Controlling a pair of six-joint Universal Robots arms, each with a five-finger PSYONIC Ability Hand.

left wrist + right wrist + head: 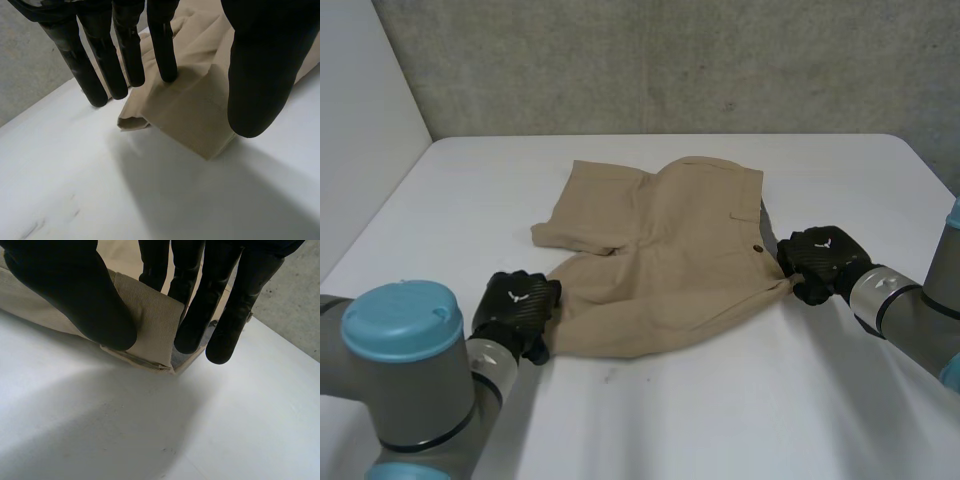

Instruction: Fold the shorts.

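Shorts: tan, laid mid-table. Waistband corner is pinched between the right hand's thumb and fingers, apparently for lifting. Leg hem is straddled by the left hand's straight, spread fingers and thumb, not yet closed; a matching grip is judged next.

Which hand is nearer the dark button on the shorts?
Right. The right hand sits at the waistband corner beside the button; the left hand is at the leg hem, across the shorts.
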